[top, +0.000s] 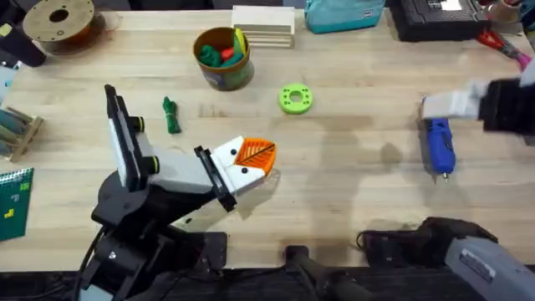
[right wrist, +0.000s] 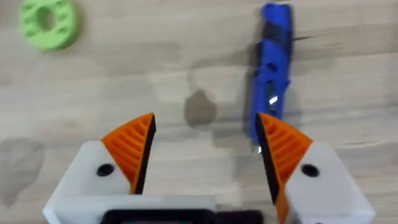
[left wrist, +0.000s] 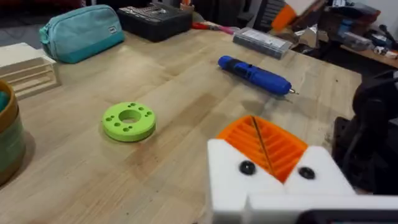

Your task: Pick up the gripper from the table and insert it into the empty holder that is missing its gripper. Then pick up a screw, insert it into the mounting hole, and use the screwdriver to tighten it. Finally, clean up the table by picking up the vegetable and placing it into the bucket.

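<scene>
The blue screwdriver (top: 440, 147) lies on the table (top: 351, 176) at the right, its metal tip toward the front edge. Directly over its rear end hovers my right gripper (top: 430, 109), open; in its wrist view the orange pads (right wrist: 134, 146) stand wide apart, with the screwdriver (right wrist: 273, 68) beyond one of them. My left gripper (top: 255, 155) is shut at table centre, its orange fingers (left wrist: 261, 146) pressed together with nothing between them. The dark green vegetable (top: 170, 115) lies at the left. The bucket (top: 223, 58) stands behind it. The loose gripper, the empty holder and the screw are out of view.
A flat green ring (top: 295, 99) lies between the bucket and the screwdriver. Along the far edge are a filament spool (top: 58, 21), a wooden block (top: 263, 25), a teal pouch (top: 343, 12) and a black case (top: 435, 17). Bare table lies between the two grippers.
</scene>
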